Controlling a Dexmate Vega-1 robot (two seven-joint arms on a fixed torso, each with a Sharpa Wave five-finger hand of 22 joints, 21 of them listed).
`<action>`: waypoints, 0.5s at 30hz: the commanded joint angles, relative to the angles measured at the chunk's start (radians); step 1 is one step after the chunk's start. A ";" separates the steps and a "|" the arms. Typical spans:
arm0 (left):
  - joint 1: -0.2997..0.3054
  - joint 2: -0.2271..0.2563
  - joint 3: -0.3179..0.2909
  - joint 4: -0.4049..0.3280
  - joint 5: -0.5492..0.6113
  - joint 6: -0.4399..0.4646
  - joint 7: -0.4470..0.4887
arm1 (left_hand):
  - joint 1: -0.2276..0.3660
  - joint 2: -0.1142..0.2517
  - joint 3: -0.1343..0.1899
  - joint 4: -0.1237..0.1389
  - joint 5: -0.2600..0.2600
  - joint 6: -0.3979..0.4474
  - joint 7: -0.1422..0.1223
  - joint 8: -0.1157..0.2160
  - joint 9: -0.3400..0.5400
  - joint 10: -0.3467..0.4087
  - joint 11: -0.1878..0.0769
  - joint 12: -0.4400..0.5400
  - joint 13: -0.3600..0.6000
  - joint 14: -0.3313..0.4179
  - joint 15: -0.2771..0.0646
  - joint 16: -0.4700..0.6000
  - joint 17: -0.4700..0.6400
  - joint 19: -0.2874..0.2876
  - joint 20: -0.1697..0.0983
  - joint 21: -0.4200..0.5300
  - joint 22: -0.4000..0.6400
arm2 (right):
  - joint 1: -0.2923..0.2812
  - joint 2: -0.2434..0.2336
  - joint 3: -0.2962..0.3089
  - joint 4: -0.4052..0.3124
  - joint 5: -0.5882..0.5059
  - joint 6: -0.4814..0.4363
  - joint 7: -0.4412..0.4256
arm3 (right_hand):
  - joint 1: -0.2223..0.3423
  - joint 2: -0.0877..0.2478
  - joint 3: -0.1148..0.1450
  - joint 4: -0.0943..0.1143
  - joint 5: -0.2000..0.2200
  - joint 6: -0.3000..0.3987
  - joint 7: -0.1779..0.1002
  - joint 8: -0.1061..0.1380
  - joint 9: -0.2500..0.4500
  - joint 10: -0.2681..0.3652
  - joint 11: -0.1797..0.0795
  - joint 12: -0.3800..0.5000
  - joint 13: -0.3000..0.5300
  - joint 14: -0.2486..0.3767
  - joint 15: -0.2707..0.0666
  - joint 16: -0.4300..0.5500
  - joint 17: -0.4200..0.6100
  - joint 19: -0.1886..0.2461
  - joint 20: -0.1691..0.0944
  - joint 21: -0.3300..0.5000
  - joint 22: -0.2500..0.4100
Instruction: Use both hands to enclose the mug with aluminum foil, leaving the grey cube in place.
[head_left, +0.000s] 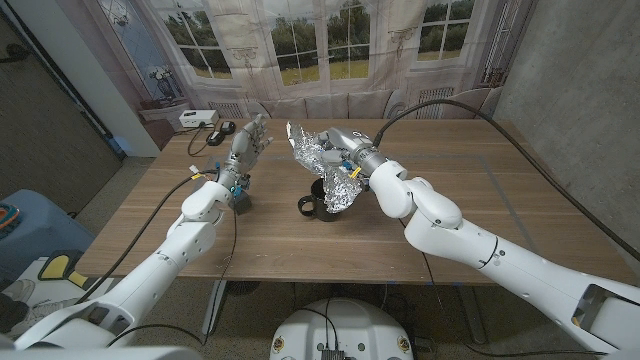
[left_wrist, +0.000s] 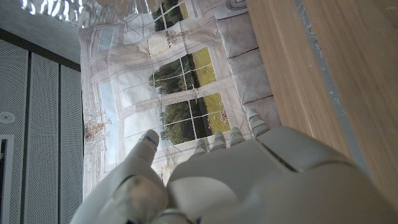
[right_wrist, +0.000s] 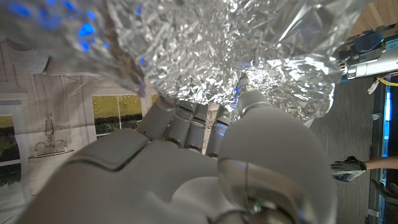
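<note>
One mug (head_left: 322, 200) half under one foil sheet (head_left: 322, 150), right hand (head_left: 345, 160) gripping foil

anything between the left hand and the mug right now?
Nothing visible does. The left hand is raised, open, left of the mug, with bare table between them. The grey cube sits lower down by the left forearm, off that line. The right hand holds the foil above the mug.

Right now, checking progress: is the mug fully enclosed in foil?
No. The mug's dark base and handle show below the crumpled foil held by the right hand.
</note>
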 joint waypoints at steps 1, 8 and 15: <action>-0.015 -0.007 0.002 0.024 -0.003 0.000 -0.011 | -0.005 0.000 -0.005 -0.001 0.008 -0.005 -0.003 0.002 0.003 -0.003 0.004 0.001 0.002 -0.026 0.003 0.001 0.004 0.004 0.004 0.000 0.003 | -0.008 0.038 -0.050 0.033 -0.145 -0.003 0.024 | 0.000 0.002 -0.005 0.004 -0.003 0.011 -0.001 -0.002 0.001 0.007 0.000 0.003 0.006 0.002 -0.080 -0.001 0.003 -0.005 -0.003 0.005 0.002; -0.015 -0.003 0.003 0.021 0.000 0.003 -0.011 | -0.006 0.000 -0.006 -0.001 0.008 -0.004 -0.004 0.002 0.003 -0.003 0.004 0.000 0.002 -0.025 0.005 0.001 0.004 0.005 0.004 0.000 0.003 | -0.019 0.058 -0.070 0.057 -0.226 -0.006 0.048 | 0.000 0.000 -0.007 0.004 -0.003 0.014 -0.003 -0.006 0.001 -0.001 -0.007 -0.002 0.006 -0.006 -0.080 -0.007 0.002 -0.015 0.001 0.005 0.001; -0.011 0.000 0.004 0.010 0.001 0.009 -0.007 | -0.006 0.000 -0.006 -0.001 0.008 -0.004 -0.005 0.002 0.003 -0.003 0.004 0.000 0.002 -0.025 0.004 0.001 0.004 0.005 0.004 0.000 0.003 | -0.035 0.071 -0.074 0.076 -0.275 -0.005 0.075 | 0.003 0.001 -0.007 0.003 -0.003 0.015 -0.005 -0.008 0.001 -0.002 -0.006 -0.004 0.007 -0.010 -0.084 -0.010 0.003 -0.018 0.001 0.006 0.000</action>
